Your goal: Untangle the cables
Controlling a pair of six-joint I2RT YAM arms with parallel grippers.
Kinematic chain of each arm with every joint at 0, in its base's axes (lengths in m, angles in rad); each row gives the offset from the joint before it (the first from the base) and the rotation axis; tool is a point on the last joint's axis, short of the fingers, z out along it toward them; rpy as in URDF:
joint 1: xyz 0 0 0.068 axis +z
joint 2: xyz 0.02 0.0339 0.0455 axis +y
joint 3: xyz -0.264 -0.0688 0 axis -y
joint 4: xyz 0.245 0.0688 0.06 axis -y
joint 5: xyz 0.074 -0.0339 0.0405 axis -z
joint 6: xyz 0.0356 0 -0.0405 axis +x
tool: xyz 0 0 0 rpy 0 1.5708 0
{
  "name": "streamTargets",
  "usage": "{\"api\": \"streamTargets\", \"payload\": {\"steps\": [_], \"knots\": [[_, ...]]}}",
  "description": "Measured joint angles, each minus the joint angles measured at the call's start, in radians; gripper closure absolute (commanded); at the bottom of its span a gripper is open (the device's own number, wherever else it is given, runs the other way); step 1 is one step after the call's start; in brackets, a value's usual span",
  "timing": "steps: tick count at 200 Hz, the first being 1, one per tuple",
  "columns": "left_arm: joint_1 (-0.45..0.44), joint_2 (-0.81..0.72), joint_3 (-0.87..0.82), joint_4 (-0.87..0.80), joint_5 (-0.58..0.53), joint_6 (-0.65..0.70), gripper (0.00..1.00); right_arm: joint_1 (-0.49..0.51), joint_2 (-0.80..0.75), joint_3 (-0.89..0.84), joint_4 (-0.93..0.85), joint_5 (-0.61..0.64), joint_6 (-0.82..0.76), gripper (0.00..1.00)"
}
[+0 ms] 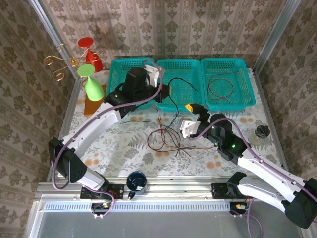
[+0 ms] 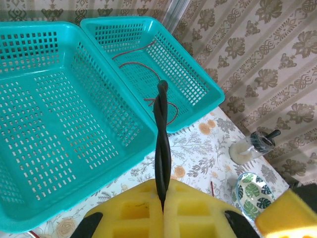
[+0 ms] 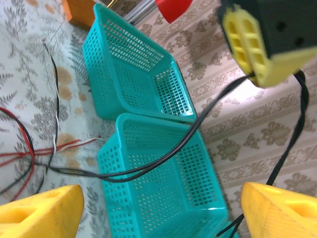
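Partly done: one maroon cable lies in the right basket, left jaws clamp a black cable above the baskets, right jaws gape empty, and the tangle sits unsorted on the worktop.

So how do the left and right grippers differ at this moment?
The left gripper is shut on the black cable; the right gripper is open and empty. The left hangs over the teal baskets, the right over the table before them. Both have yellow pads.

Cable tangle before middle basket; another cable in right basket.
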Motion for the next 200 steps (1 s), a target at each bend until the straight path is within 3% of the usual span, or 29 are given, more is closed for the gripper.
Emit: {"api": "streamTargets", "payload": {"steps": [37,67,131,200], "knots": [[-0.001,0.037,0.189,-0.087,0.005,0.000,1.00,0.037,0.067,-0.073,0.093,0.041,-0.301,0.13],[-0.001,0.037,0.241,-0.124,0.013,0.000,1.00,0.038,0.136,-0.076,0.111,0.064,-0.472,0.13],[-0.001,0.039,0.226,-0.182,0.031,-0.003,1.00,0.076,0.203,0.068,0.130,0.074,-0.620,0.13],[-0.001,0.039,0.193,-0.180,0.042,-0.019,1.00,0.058,0.412,0.197,0.066,0.085,-0.756,0.12]]}}
